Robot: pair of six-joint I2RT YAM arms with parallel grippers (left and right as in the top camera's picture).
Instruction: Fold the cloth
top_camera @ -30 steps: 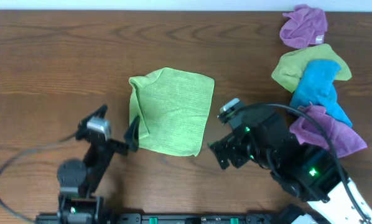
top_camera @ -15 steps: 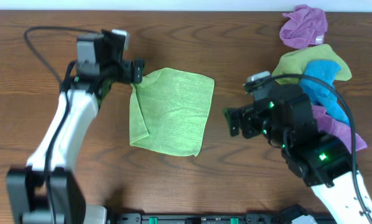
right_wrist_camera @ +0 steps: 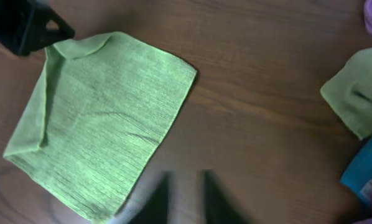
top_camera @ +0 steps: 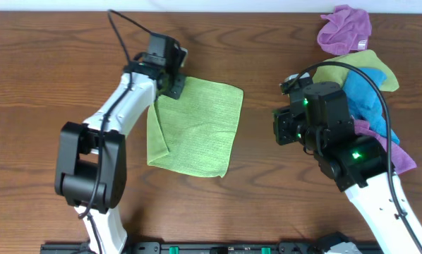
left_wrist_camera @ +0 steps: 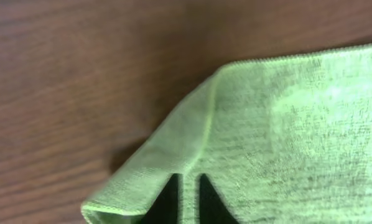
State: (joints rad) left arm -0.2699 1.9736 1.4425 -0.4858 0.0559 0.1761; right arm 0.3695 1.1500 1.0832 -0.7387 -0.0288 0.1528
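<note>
Across the table [top_camera: 41, 56] the left arm [top_camera: 119, 113] has been swung to the cloth [top_camera: 197, 130], spread mid-table. Its far-left corner is below the closed, empty left gripper [left_wrist_camera: 187, 198]; the right gripper [right_wrist_camera: 185, 199] is shut, empty. Corner should be lifted low, edges matched.

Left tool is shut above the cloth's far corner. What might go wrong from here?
The left tool pinches only a thin ridge at the cloth's corner; it may slip out on lifting.
The left-edge flap is already doubled over, so the fold may come out uneven.
The right tool is shut, off the cloth; a one-sided pull may drag it.
</note>
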